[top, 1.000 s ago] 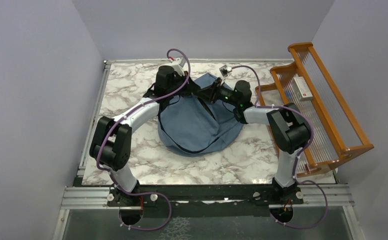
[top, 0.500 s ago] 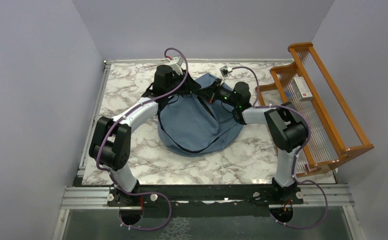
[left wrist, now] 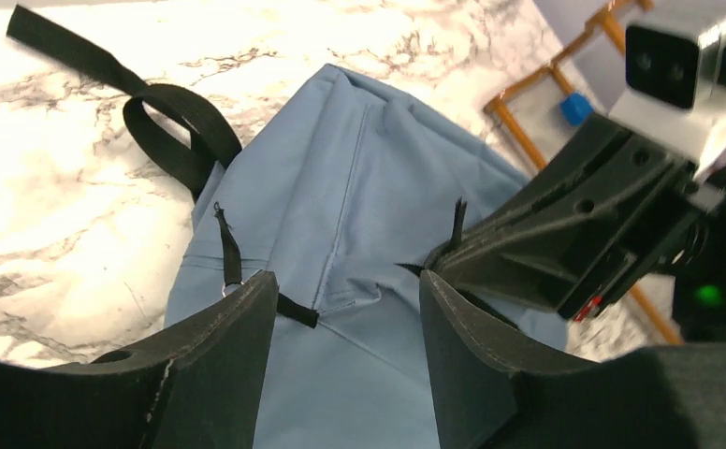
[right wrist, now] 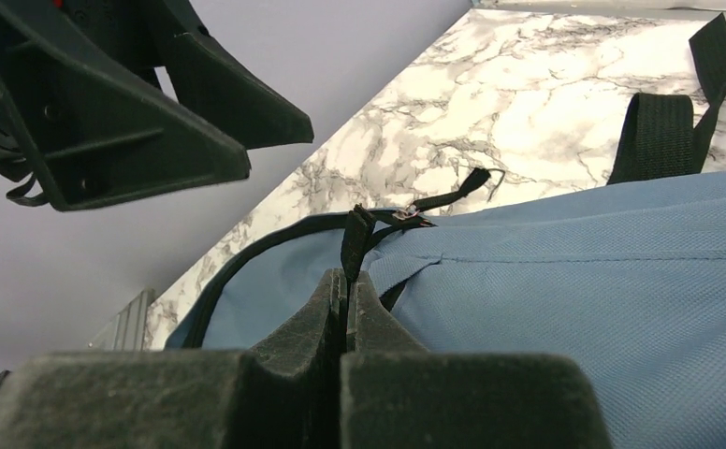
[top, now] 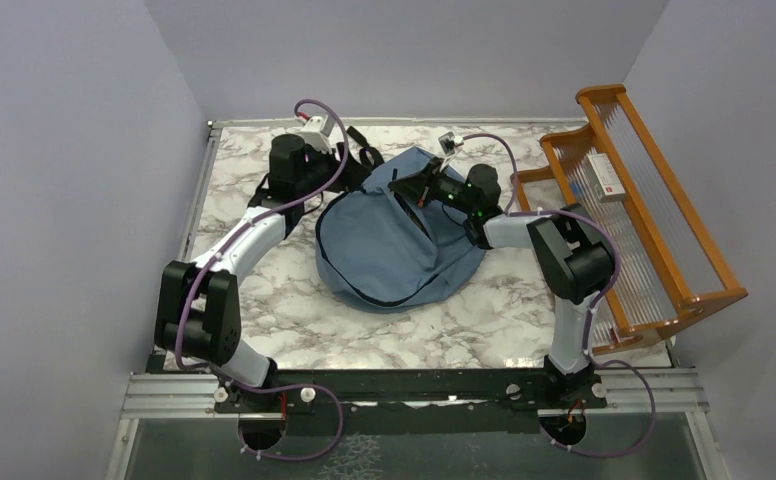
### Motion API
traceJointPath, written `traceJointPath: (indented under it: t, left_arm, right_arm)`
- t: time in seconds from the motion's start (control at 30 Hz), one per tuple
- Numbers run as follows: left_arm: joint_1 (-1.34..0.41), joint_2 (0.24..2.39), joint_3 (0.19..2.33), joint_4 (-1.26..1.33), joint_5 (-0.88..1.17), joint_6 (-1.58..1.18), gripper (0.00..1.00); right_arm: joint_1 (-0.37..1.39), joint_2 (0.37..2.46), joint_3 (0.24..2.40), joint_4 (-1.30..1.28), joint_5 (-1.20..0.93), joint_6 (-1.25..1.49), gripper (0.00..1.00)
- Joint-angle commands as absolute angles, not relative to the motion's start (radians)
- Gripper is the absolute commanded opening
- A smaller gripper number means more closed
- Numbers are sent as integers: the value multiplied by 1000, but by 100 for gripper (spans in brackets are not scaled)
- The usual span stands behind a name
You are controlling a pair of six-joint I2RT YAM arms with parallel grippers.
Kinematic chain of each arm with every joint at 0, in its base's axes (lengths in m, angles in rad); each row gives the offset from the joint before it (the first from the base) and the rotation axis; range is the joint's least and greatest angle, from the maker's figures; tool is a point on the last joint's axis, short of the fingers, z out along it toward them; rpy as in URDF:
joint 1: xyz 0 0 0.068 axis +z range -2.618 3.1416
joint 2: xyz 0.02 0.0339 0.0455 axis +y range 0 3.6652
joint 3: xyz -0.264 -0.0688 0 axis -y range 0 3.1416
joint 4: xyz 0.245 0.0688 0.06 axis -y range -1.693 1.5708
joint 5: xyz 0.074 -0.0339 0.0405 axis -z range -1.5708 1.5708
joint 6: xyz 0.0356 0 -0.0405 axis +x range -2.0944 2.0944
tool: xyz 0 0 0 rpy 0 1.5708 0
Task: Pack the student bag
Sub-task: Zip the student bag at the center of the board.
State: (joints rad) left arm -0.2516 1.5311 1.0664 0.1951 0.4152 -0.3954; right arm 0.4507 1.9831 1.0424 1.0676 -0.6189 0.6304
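The student bag [top: 384,245] lies flat in the middle of the marble table, dusty blue with black zipper lines. At the bag's far end my right gripper [top: 398,186] is shut on a black zipper pull tab [right wrist: 353,234], which stands up from between the pressed jaws [right wrist: 348,277]. My left gripper [top: 347,172] hovers open just left of that spot. Between its spread fingers [left wrist: 345,285] I see blue bag fabric [left wrist: 359,187] and the end of a black pull tab below, and nothing is held. The right gripper [left wrist: 565,243] sits close on its right side. A second pull tab [right wrist: 453,192] lies loose on the bag's edge.
The bag's black straps [left wrist: 167,122] trail onto the marble behind it. An orange wooden rack [top: 664,230] stands along the right edge with a white box [top: 604,178] in it. Grey walls close in the left, back and right sides.
My left gripper has opened and drawn back to the left, away from the bag's top. My right gripper has closed on the zipper pull tab.
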Motion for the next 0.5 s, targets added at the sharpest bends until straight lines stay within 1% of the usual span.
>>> traceJointPath:
  t: [0.0,0.1,0.2,0.3,0.47]
  left_arm:
    - [-260,1498,1018,259,537,-104,59]
    - [-259,1453,912,392,624,72,59]
    - [-259,1462,897,391,712,247,57]
    - [-259,1480,886,382,820,422,52]
    - [-259,1525,900,380,879,583,47]
  right_arm:
    - [448,1981,1075,1084,-637,587,1]
    - [448,1974,1082,1060,-640,558,1]
    - [448,1964,1084,1040,-650,522,1]
    - [448,1956,1093,1014,-674,494,0]
    - [448,1938,1090,983,-696,470,0]
